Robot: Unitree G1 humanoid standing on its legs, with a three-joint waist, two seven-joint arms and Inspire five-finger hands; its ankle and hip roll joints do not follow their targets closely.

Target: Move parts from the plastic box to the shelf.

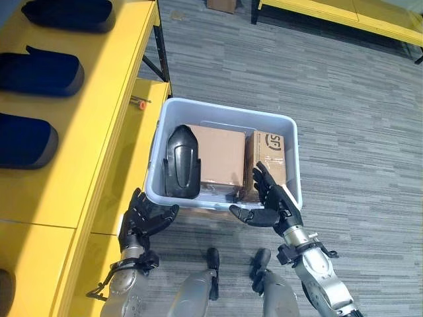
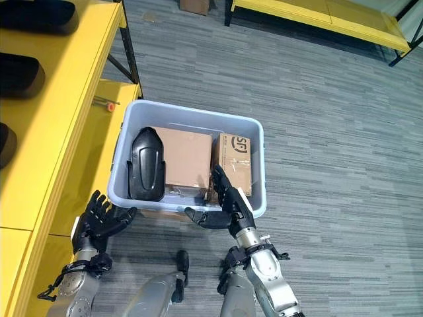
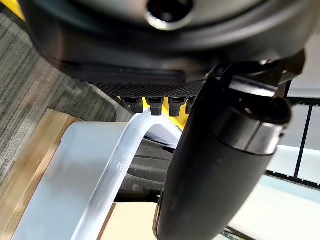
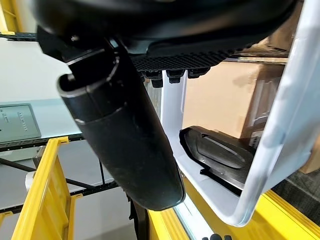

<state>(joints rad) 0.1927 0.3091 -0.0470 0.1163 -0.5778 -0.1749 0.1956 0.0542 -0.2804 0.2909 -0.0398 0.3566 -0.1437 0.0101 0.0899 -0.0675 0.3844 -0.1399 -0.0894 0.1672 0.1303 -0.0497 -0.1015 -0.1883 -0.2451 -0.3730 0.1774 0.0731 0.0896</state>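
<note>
Reaching toward the plastic box (image 1: pixel 291 142) with left hand (image 1: pixel 142 218) and right hand (image 1: pixel 274 198) both spread and holding nothing, we are judging the black part (image 1: pixel 182 162) lying inside it, beside the cardboard boxes (image 1: pixel 221 155), rigid, light, smooth, best grasped across its narrow middle.

Cardboard boxes (image 1: pixel 223 157) crowding plastic box (image 1: pixel 291 142)

One pale plastic box (image 1: pixel 291 132) sits on a cardboard box. Inside it lie one black moulded part (image 1: pixel 182 162) and two cardboard cartons: a larger one (image 1: pixel 221 155) and a narrower one (image 1: pixel 269 155). On the yellow shelf (image 1: pixel 99 105) rest four dark parts: (image 1: pixel 69 13), (image 1: pixel 39 71) and (image 1: pixel 25 140). Two robot hands are at the box, the left (image 1: pixel 142 218) and the right (image 1: pixel 274 201). One small orange-tipped item (image 1: pixel 139 103) lies on the shelf's lower level.
</note>
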